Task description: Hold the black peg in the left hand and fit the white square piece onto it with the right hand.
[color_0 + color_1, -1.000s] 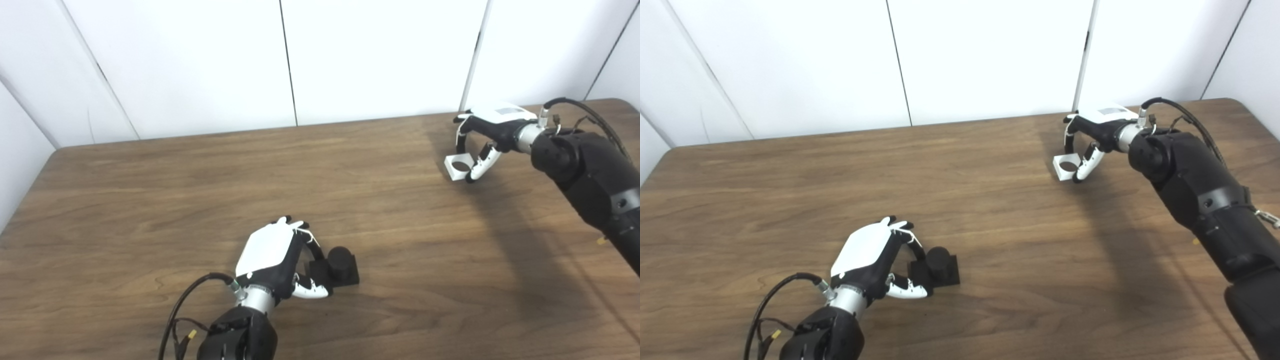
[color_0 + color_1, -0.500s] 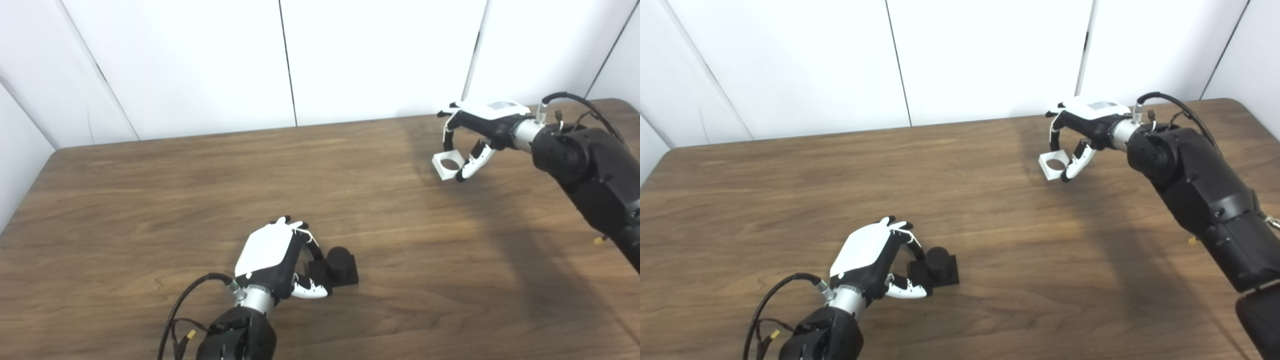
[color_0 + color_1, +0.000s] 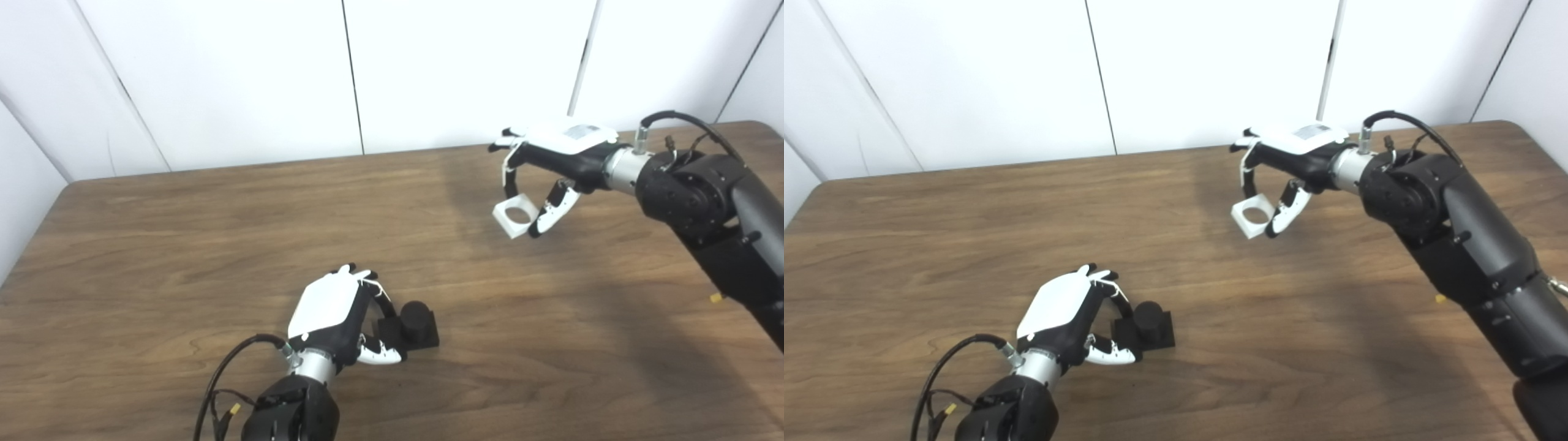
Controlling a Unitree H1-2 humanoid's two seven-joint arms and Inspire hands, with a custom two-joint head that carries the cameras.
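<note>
1. Left hand (image 3: pixel 334 318), nearest the camera, rests low on the wooden table (image 3: pixel 184 245) with its white back turned up. Its fingers (image 3: pixel 375 296) curl down over the near-left edge of the black peg (image 3: pixel 416 321), and its thumb lies along the front edge of the peg's base, so the hand is pinching that base.
2. One black peg is in view: a short round post standing upright on a flat square base. The base sits flat on the table, just right of the left hand.
3. One dark cable (image 3: pixel 229 367) loops from the left wrist toward the bottom edge.
4. Farther back and to the right, the right hand (image 3: pixel 551 165) hangs above the table, its arm (image 3: pixel 704 208) coming in from the right side.
5. Its fingers bend down over the far side of the white square piece (image 3: pixel 516 215) and its thumb (image 3: pixel 554 211) presses the near right side, so the hand is pinching the piece between them.
6. One white square piece is in view: a tilted block with a round hole through its middle, held clear of the table and well apart from the peg.
7. Behind the table stand white wall panels (image 3: pixel 459 67), divided by dark seams.
</note>
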